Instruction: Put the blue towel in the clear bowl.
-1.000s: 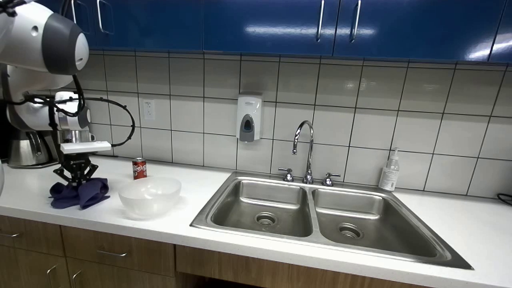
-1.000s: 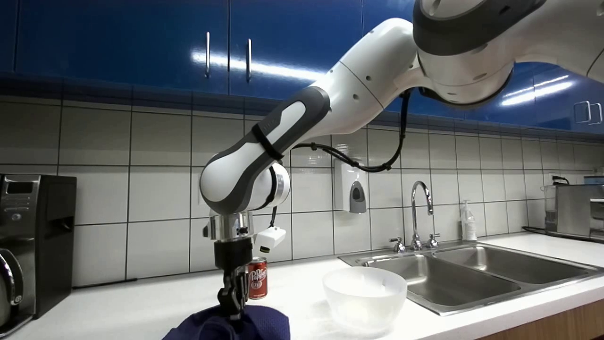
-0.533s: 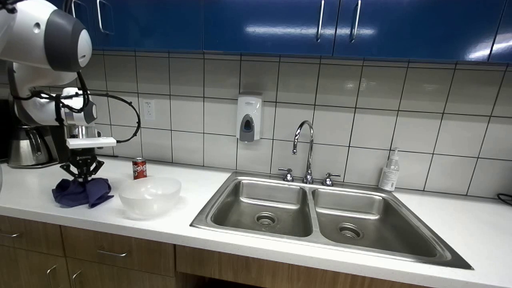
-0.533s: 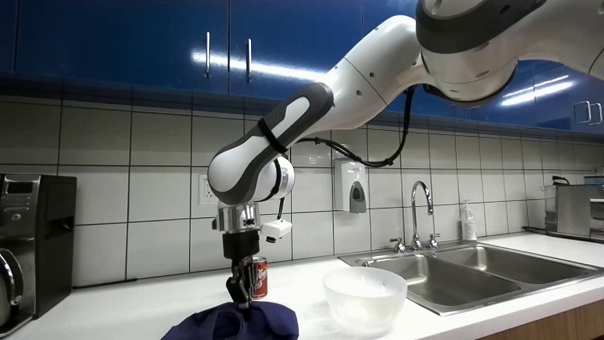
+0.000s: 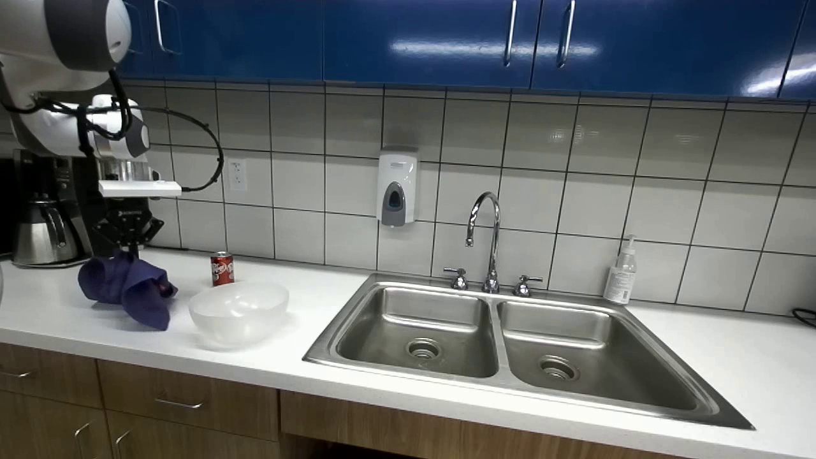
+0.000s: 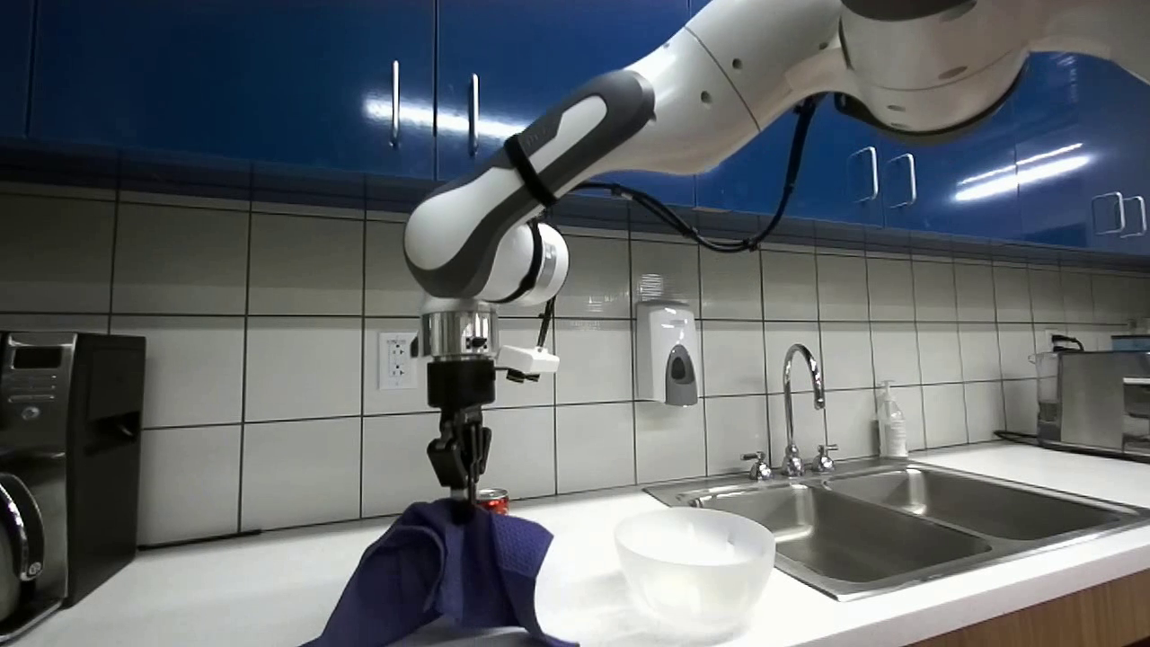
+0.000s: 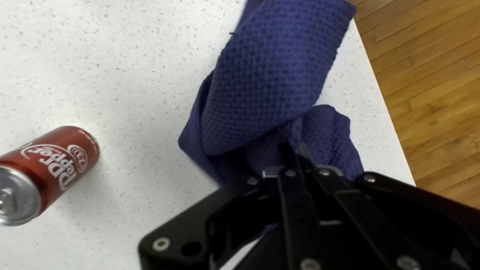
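Note:
The blue towel (image 5: 131,287) hangs bunched from my gripper (image 5: 132,252) in both exterior views. My gripper (image 6: 463,510) is shut on the upper part of the towel (image 6: 476,566). A shadow shows under the towel; I cannot tell whether its lowest corners touch the counter. In the wrist view the fingertips (image 7: 294,152) pinch a fold of the towel (image 7: 262,78), which spreads out beyond them. The clear, frosted bowl (image 5: 239,312) stands upright on the counter beside the towel, towards the sink. The bowl (image 6: 694,575) looks empty. It is out of the wrist view.
A red soda can (image 5: 222,269) stands behind the towel and bowl; it also shows in the wrist view (image 7: 56,165). A double sink (image 5: 497,376) lies beyond the bowl. A coffee maker (image 6: 81,467) stands on the opposite side. The counter's front edge (image 7: 390,116) is close to the towel.
My gripper has risen, lifting the towel from the counter so that it now hangs down. It first shifted slightly towards the bowl. The bowl and can have not moved.

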Available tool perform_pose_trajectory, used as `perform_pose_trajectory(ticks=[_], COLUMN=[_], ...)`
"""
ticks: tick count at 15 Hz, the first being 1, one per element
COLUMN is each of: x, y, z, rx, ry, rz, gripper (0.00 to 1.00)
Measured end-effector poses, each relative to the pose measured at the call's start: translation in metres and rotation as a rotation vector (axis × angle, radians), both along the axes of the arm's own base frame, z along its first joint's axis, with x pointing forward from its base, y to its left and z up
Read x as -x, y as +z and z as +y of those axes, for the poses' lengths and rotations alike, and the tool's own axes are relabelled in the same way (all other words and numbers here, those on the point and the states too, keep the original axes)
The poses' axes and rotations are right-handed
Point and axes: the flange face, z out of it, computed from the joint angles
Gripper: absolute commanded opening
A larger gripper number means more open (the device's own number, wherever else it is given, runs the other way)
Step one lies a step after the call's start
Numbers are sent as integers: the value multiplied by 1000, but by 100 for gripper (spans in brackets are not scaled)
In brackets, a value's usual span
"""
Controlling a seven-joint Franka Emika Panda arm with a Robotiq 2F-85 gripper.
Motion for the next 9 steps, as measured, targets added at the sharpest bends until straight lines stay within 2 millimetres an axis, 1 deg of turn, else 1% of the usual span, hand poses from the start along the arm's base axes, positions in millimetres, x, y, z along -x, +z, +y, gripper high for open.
perform_pose_trajectory(ticks=[3, 5, 7, 9], x=[11, 22, 34, 46], y=[42, 65, 79, 87], z=[-1, -1, -3, -5], rx=[-38, -61, -76, -81], ry=[-32, -50, -67, -87], rz=[-14, -14, -9, -3], gripper=[1, 1, 1, 1])
